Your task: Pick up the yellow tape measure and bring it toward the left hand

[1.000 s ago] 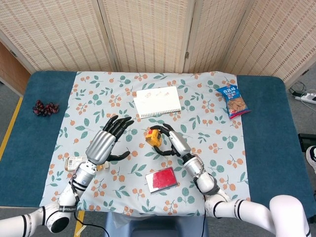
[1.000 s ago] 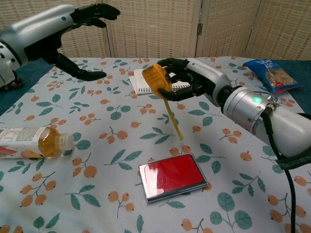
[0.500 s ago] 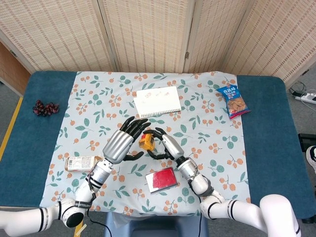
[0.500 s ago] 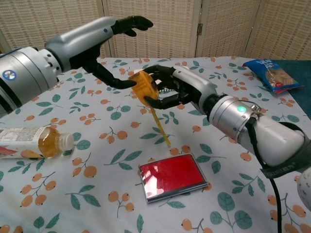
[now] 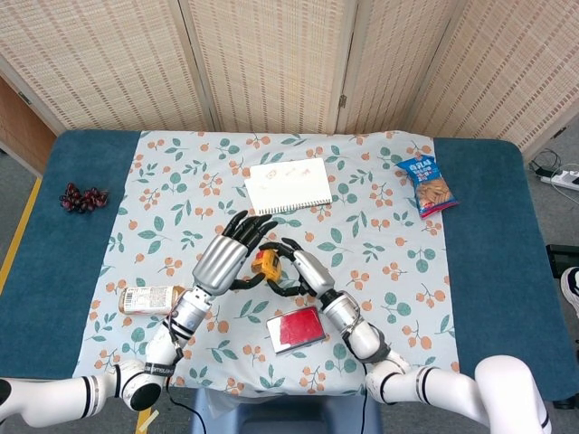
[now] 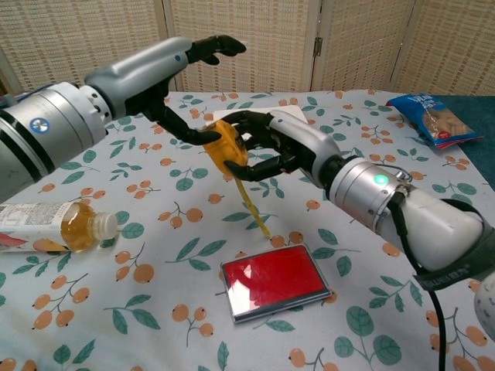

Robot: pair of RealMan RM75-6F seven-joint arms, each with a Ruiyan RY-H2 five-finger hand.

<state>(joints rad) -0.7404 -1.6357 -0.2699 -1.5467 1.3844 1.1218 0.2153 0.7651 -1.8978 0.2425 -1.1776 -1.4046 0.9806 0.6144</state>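
— Hand status, right side?

— Right hand (image 6: 267, 147) grips the yellow tape measure (image 6: 226, 148), fingers (image 6: 246, 117) curled over its top and under its case. It is raised clear of the desk (image 6: 155, 325), above the leaf-and-berry cloth (image 6: 402, 325). A length of yellow blade (image 6: 252, 207) hangs out of the case, slanting down toward the red case (image 6: 274, 280); its tip is near that case, contact not determinable.

— And the left?

— Left hand (image 6: 186, 73) holds nothing firmly that I can confirm. Its fingers are spread; the thumb (image 6: 189, 133) reaches the tape measure's left edge and appears to touch it, while the upper fingers (image 6: 220, 45) are raised above and behind it. In the head view, the left hand (image 5: 231, 258) and right hand (image 5: 294, 271) sit on either side of the tape measure (image 5: 265, 264), close against it.

— Any legible markings?

— Blue snack bag (image 5: 428, 186) at the desk's right carries white lettering, too small to read. Bottle (image 6: 46, 229) lying on its side at the left has a printed label, text unreadable. Notebook (image 5: 288, 186) shows faint red marks, not decipherable. Grapes (image 5: 83, 197) lie on the blue surface, far left.
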